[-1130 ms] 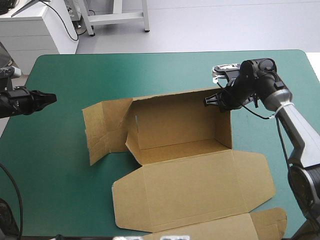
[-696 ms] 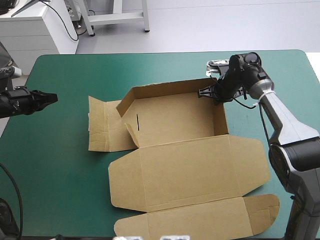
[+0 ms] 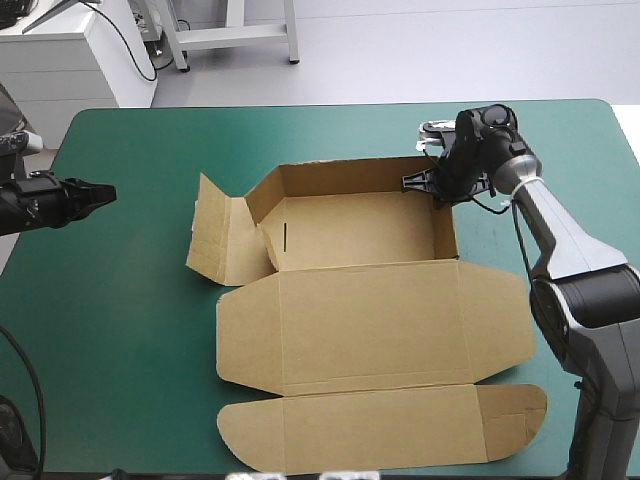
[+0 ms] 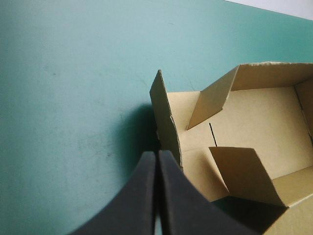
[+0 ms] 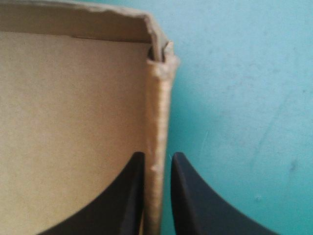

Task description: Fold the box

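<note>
The box [image 3: 360,230] sits mid-counter as an open tray, and your right tool [image 3: 432,187] is loosely astride its right wall [image 5: 159,107] just short of the far right corner, one black finger inside the tray and one outside. I judge the job here is to seat that doubled wall firmly, so hold the fingers square to the board, press along the fold rather than across it, and avoid dragging the tray sideways over the teal-green counter [image 3: 130,330]. Your left tool [image 3: 100,193] is clenched on nothing, hovering by the counter's left edge, well apart from the box with its tip pointing at it. Mind the unfinished left end: the left end flap [image 3: 208,235] stands tilted and loose outside the tray, and an inner flap [image 4: 244,171] leans into it, untucked. The lid [image 3: 370,320] lies flat toward the near edge, so any approach from that side would cross it. Bring the left tool in low from the side.
</note>
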`<state>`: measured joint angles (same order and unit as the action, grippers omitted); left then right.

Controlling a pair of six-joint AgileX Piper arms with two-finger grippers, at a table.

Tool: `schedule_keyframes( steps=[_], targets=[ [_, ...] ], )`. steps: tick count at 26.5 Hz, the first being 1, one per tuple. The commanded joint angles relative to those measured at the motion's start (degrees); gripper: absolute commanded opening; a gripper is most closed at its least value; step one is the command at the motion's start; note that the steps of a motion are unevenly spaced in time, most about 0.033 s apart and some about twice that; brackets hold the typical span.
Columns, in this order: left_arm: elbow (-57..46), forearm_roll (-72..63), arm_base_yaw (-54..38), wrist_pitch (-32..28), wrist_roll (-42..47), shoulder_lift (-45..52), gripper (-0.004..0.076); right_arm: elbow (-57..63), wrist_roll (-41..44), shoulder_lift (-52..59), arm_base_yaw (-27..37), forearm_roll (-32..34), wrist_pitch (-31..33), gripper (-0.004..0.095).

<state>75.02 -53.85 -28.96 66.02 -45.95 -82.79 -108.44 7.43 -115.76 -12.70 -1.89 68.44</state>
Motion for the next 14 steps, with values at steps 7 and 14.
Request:
schedule_keyframes(
  steps=[7,14],
  targets=[
    [1.30,-3.94,-0.12,-0.43,0.30,1.78,-0.0008,-7.21,0.97,4.56,1.00,0.31,2.97,0.0584],
    [1.30,-4.06,-0.12,-0.43,0.30,1.35,-0.0008,0.34,0.97,8.31,0.90,-1.90,2.97,0.0584]
  ],
)
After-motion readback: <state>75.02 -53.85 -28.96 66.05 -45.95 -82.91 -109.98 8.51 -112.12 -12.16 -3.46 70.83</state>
